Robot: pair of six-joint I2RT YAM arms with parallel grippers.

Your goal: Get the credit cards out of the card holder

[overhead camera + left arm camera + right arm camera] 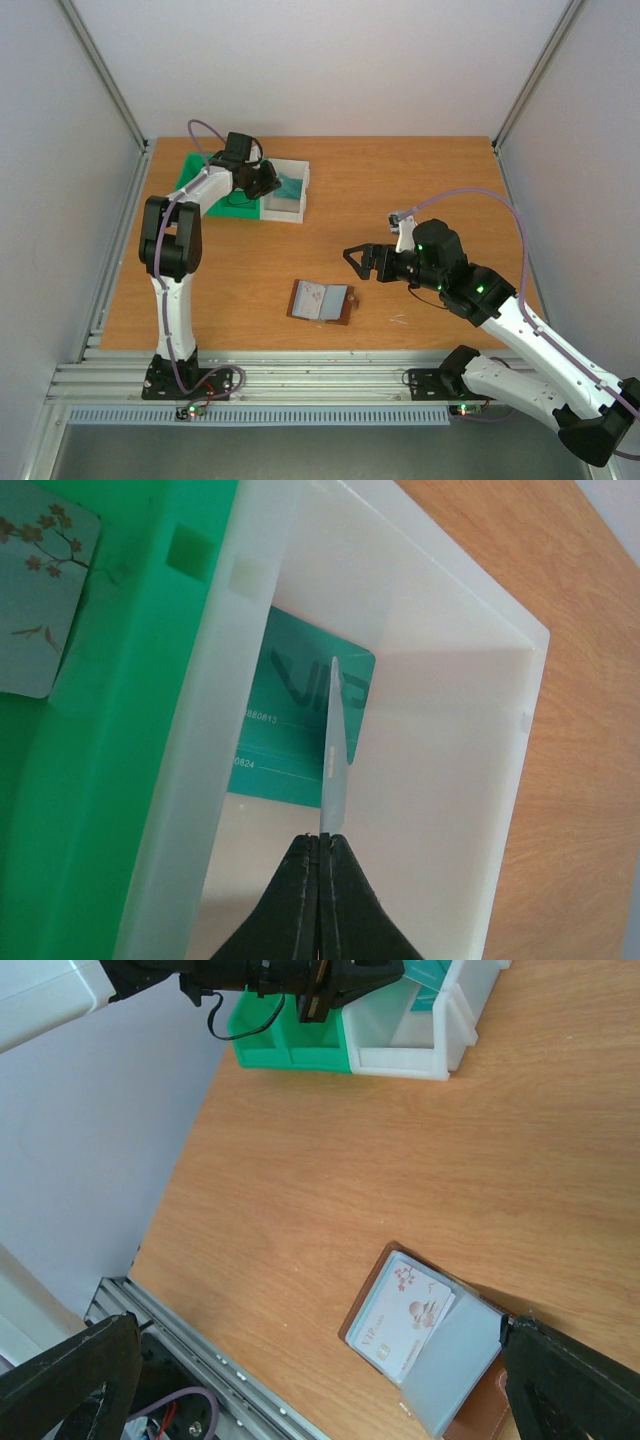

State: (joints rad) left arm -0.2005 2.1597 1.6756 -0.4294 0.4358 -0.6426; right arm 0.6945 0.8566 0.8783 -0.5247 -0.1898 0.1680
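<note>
The brown card holder point(322, 300) lies open on the table near the front; in the right wrist view point(482, 1415) a white card with a blossom print point(405, 1318) sits in its clear pocket point(458, 1358). My right gripper point(352, 258) is open and empty, hovering well above and right of the holder, its fingers spread wide around it in the wrist view point(320, 1360). My left gripper point(322, 842) is shut on a thin greyish card point(335, 750), seen edge-on, above the white bin point(225, 740). A teal card point(295, 730) lies inside that bin.
A green bin point(130, 730) stands beside the white one at the back left point(203, 180), holding a pale card with a blossom print point(40, 590). White walls and metal posts enclose the table. A metal rail runs along the near edge point(300, 378).
</note>
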